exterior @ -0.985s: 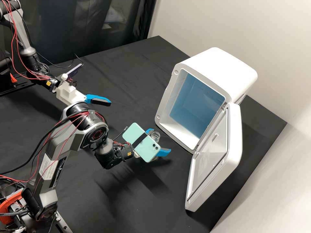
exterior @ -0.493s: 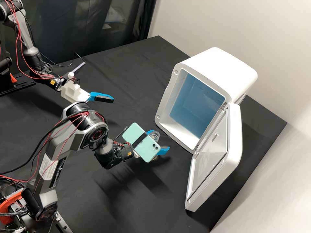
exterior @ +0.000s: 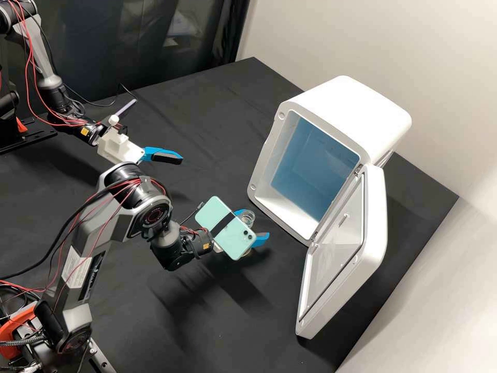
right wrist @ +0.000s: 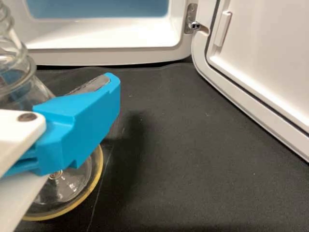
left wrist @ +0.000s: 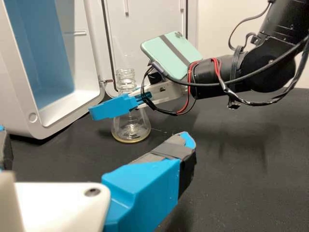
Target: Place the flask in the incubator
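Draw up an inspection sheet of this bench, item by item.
Surface: black bench.
Job's things: clear flask, uncapped, upright on the bench in front of the incubator. The incubator is white outside and blue inside, and its door is swung open.
Clutter: nothing seen.
Grippers: right gripper around the flask, grip unclear. Left gripper open, holding nothing, above the bench farther from the incubator.
Cables: red and black wires run along both arms, none across the flask or the incubator.
Surroundings: white wall behind the incubator, dark curtain at the back.
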`<state>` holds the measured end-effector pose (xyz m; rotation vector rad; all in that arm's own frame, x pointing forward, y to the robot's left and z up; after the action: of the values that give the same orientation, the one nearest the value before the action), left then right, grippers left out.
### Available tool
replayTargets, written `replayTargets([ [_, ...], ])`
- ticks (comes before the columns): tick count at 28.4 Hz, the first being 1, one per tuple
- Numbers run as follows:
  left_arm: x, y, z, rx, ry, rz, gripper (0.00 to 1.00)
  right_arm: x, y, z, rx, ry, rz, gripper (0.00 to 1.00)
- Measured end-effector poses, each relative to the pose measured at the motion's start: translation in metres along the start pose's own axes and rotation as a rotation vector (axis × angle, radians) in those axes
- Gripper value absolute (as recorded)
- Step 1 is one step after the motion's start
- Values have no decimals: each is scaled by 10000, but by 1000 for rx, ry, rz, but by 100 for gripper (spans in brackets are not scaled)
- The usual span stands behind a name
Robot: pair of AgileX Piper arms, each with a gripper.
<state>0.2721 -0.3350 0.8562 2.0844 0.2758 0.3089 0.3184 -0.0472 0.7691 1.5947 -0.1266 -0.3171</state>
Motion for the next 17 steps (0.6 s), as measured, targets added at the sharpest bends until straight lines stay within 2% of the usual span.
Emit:
replayTargets([
  [5,0,0,0,0,0,0,100,-67,61,-62,26,5,3,0],
  [9,0,0,0,0,0,0,100,-147,208,-195,53,56,44,0],
  [11,0,0,0,0,0,0,100,-190,274,-259,55,85,60,0],
  [13,0,0,0,0,0,0,100,-255,365,-316,77,109,88,0],
  [17,0,0,0,0,0,0,100,-325,449,-370,101,134,115,0],
])
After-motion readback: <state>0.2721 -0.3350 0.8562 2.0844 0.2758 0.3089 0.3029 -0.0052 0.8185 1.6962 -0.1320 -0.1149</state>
